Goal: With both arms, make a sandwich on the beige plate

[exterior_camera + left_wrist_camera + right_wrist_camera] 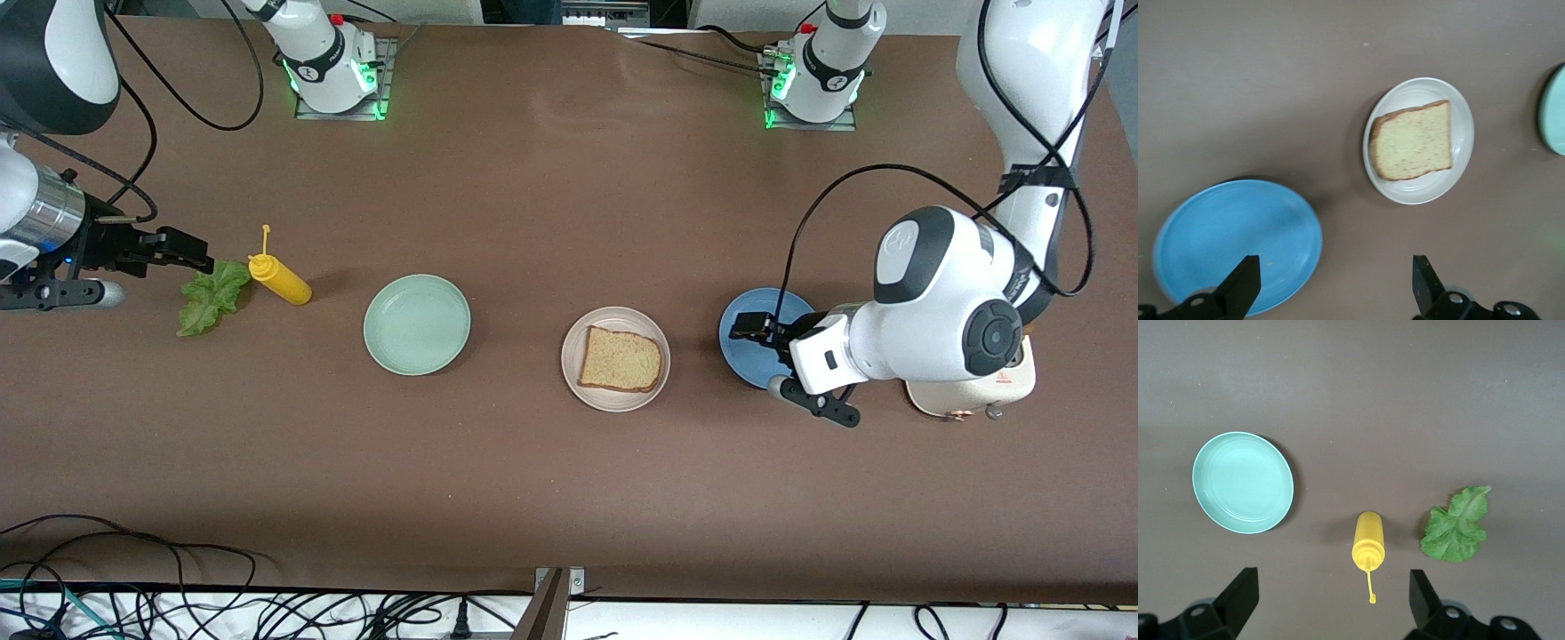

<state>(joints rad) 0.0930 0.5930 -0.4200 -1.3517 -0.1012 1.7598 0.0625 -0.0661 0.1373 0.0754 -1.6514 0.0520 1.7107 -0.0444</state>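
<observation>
Resting on the beige plate (573, 378), mid-table, is one bread slice (621, 359). The mint green plate (417, 324), toward the right arm's end, holds nothing. The left gripper (756, 327) hangs over the bare blue plate (742, 356), jaws wide, holding nothing. The right gripper (182, 251) hangs, jaws wide and holding nothing, over the lettuce leaf (212, 296) beside a yellow squeeze bottle (280, 280).

No words or numbers can be read here; the tiny red mark on the cream thing (1003, 378) beside the left arm is too small
</observation>
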